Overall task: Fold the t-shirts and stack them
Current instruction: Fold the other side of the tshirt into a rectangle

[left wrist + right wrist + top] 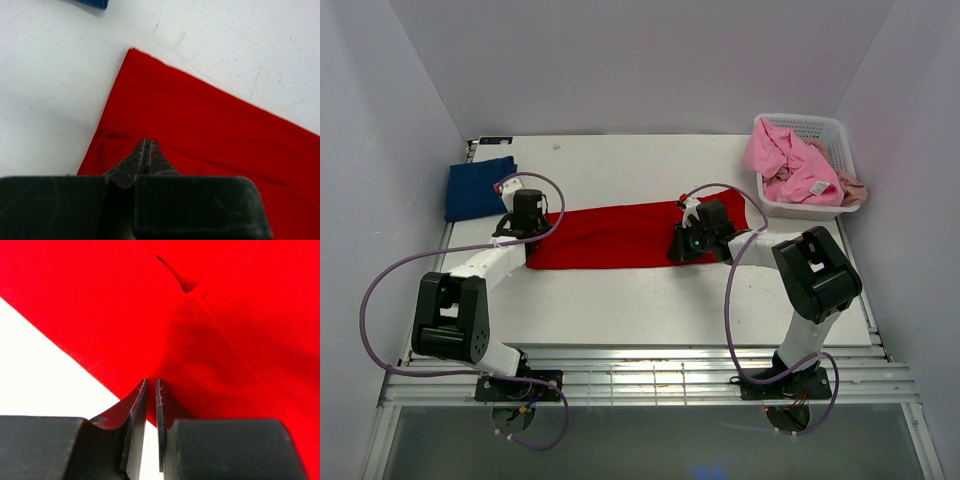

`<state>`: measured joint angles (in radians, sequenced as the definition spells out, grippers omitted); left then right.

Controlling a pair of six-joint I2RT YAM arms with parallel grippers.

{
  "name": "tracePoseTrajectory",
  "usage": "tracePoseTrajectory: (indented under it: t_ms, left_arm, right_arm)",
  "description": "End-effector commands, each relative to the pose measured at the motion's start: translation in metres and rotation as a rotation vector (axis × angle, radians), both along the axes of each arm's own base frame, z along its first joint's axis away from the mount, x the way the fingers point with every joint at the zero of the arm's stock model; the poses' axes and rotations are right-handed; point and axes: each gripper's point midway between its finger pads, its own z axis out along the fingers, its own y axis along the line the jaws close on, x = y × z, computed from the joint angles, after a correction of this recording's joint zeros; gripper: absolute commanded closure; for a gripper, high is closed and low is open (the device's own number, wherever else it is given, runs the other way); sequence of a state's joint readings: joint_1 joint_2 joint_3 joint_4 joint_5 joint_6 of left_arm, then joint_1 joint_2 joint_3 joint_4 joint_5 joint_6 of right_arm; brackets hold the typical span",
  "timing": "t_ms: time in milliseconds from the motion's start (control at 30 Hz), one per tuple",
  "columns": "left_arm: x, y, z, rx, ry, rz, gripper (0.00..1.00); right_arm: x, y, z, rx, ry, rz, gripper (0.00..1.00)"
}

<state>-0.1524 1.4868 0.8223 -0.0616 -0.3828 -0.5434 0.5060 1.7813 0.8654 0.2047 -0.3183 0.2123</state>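
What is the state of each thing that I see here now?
red t-shirt: laid out as a long band
navy t-shirt: folded, at the far left
basket: upright, with cloth inside
pink t-shirt: crumpled, in the basket
left gripper: shut, empty, above the red t-shirt
right gripper: shut on the red t-shirt

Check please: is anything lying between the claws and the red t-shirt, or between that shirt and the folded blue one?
Nothing visible. The left claw is closed above the red t-shirt and the right claw is closed on it; only bare table separates it from the blue t-shirt.
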Motion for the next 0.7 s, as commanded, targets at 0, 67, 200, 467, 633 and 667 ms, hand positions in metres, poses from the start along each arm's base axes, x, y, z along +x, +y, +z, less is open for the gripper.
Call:
tracePoseTrajectory:
  t_ms: [0, 67, 200, 467, 633, 667]
  left_arm:
    - [-0.027, 0.001, -0.013, -0.023, 0.081, 0.0, 1.0]
    - [-0.033, -0.001, -0.018, -0.035, 0.103, -0.006, 1.0]
    - [-0.048, 0.002, -0.032, -0.022, 0.161, 0.005, 1.0]
    - [-0.053, 0.006, -0.047, -0.002, 0.199, 0.014, 1.0]
    - [-0.051, 0.007, -0.057, 0.006, 0.232, 0.015, 1.0]
    - [-0.05, 0.006, -0.06, 0.007, 0.235, 0.013, 1.0]
  right_arm:
    - [-0.044, -0.024, -0.047, -0.121, 0.18, 0.016, 0.82]
    - [-0.046, -0.024, -0.047, -0.12, 0.178, 0.018, 0.82]
    - [-0.047, -0.024, -0.046, -0.115, 0.176, 0.017, 0.82]
    - [-0.048, -0.024, -0.043, -0.107, 0.171, 0.015, 0.82]
    - [-0.049, -0.025, -0.043, -0.111, 0.172, 0.012, 0.82]
    - [-0.049, -0.025, -0.043, -0.111, 0.171, 0.013, 0.82]
